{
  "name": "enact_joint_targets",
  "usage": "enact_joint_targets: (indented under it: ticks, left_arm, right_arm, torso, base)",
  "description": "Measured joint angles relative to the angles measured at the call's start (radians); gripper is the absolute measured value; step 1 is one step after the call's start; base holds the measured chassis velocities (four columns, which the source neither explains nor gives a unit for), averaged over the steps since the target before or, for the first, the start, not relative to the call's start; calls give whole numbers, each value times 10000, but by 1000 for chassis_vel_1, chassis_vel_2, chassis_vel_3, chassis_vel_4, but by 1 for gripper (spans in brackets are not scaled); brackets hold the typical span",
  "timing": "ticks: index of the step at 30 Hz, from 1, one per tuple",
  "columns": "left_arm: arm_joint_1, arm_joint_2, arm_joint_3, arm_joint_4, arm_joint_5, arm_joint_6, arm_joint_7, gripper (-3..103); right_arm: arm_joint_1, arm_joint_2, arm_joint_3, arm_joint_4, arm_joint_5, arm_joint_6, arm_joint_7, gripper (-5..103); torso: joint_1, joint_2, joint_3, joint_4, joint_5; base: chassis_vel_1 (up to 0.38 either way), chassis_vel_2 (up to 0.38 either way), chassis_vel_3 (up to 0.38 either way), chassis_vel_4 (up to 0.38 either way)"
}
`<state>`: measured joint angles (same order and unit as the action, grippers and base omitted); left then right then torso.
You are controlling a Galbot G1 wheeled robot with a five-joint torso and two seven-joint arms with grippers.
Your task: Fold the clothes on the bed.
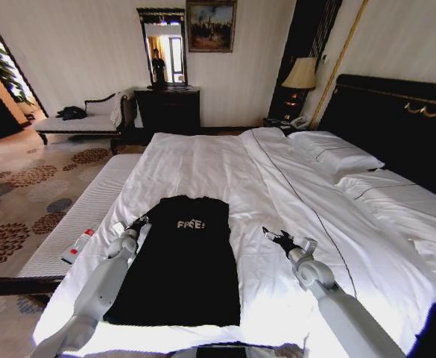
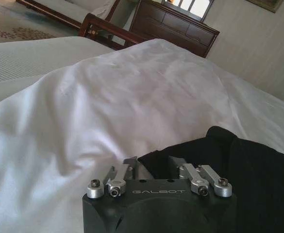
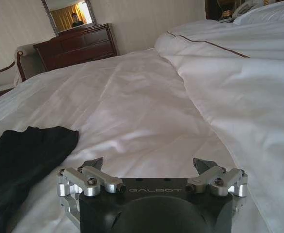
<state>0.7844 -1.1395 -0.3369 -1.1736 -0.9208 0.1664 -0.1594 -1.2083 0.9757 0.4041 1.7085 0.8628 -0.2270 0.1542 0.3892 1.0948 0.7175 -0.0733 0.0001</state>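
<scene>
Bed, white sheets, holds the shirt, which lies flat near the foot end and looks about full body width, sleeves tucked in. Judged step: mid-fold. Next move calls for gripping an end and folding lengthwise. Left gripper at the shirt's left edge, jaws still closing on cloth. Right gripper right of the shirt, apart, jaws released. No containers.

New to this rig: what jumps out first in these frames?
The black short-sleeved T-shirt with white "FREE" lettering, lying flat and spread at about full body width on the large white-sheeted bed near its foot. The left tool sits at the shirt's left edge near the shoulder, while the right tool is open over bare sheet, apart from the shirt.
</scene>
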Motion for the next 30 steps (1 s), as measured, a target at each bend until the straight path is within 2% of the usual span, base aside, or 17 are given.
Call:
enact_joint_targets:
  ticks: [10,19,21,23,24,30]
  left_arm:
    - [122,-24,-44,-96,38,-23,14,27]
    - [176,81,-87,-168,8,-51,21,24]
    - [130,86,-77,-147,31,-66,31,15]
    - [105,79,-70,-112,71,-91,35,15]
    - [85,59,-59,-73,115,-119,35,4]
    - [102,51,-54,-76,135,-136,13,0]
  right_arm:
    - [-58,-64,46,97,18,0,44,100]
    - [-88,-33,50,129,16,0,51,100]
    - [-100,-33,52,131,14,0,53,100]
    - [-106,-36,63,132,14,0,53,100]
    - [-112,-42,86,133,13,0,54,100]
    - [-126,-45,103,133,12,0,54,100]
  torso:
    - [0,0,0,-1,-1]
    - [0,0,0,0,-1]
    - [0,0,0,0,0]
    - [0,0,-1,-1,1]
    - [0,0,-1,-1,-1]
    - [0,0,0,-1,-1]
  base:
    - [0,0,0,0]
    - [0,0,0,0]
    - [0,0,0,0]
    - [0,0,0,0]
    - [0,0,0,0]
    - [0,0,0,0]
